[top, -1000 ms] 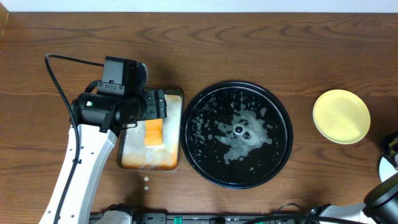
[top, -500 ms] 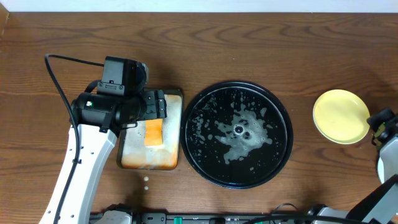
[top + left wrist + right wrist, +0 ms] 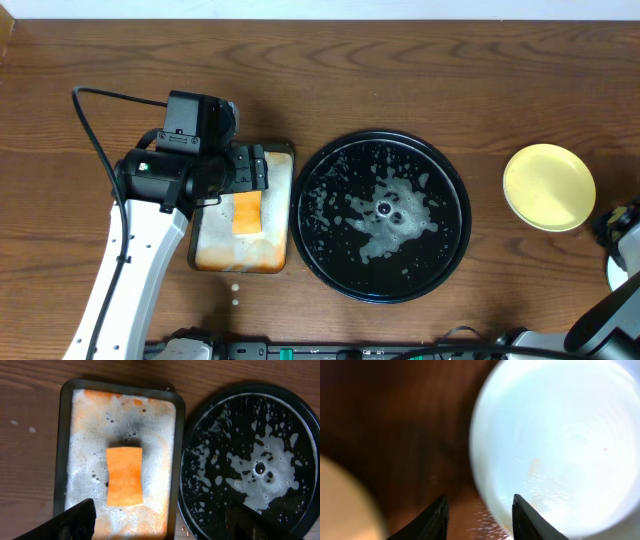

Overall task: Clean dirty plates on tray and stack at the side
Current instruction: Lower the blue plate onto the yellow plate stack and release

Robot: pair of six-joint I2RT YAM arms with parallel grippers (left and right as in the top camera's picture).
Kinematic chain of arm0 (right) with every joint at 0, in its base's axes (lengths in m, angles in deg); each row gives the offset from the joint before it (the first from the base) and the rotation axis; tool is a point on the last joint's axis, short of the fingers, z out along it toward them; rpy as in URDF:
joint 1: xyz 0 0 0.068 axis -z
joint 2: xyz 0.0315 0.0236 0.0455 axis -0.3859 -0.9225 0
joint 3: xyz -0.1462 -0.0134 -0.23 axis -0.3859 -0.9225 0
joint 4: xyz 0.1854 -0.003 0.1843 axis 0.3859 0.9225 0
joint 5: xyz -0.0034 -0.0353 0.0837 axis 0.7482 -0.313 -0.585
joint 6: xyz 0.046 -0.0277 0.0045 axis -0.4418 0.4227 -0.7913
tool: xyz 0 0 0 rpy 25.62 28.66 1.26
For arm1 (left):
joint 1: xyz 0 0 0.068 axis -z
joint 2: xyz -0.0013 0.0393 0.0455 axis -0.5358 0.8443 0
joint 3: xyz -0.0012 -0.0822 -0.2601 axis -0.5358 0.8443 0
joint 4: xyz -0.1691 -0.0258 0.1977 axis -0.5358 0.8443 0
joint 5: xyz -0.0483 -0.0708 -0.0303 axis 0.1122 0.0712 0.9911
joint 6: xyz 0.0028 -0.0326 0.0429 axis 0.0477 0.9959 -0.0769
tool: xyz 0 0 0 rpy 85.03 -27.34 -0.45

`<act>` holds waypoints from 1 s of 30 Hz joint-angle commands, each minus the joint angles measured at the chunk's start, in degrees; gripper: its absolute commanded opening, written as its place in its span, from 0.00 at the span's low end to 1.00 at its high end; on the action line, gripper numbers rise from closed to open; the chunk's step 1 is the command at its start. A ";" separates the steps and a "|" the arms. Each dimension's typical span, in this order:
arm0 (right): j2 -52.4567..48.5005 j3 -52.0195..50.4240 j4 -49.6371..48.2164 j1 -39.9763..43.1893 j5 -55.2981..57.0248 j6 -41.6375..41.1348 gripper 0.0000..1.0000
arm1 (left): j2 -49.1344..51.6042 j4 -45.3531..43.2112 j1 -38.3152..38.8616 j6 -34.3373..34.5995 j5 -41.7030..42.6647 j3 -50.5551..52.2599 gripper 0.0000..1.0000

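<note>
Wooden table (image 3: 400,80), foam-flecked black tray (image 3: 445,250) (round)

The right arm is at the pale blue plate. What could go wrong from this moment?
1. The right fingers stand open over the rim of the pale blue plate; pulling away, they might catch and drag it.
2. That plate lies beside the yellow plate, not on it, so the stack may never form.
3. A faint orange mark on it may be leftover food.
</note>
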 commanded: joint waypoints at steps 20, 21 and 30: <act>-5.95 1.79 -0.74 2.43 -2.67 -0.72 0.01 | -0.04 0.11 -0.04 -0.81 0.31 -0.04 0.84; -5.16 2.14 -0.79 2.14 -4.22 -0.72 0.01 | -0.02 0.11 -0.04 -0.81 0.31 -0.04 0.84; 2.54 5.35 -1.51 -5.49 -11.93 -0.70 0.01 | -0.04 0.09 -0.04 -0.79 0.31 -0.04 0.84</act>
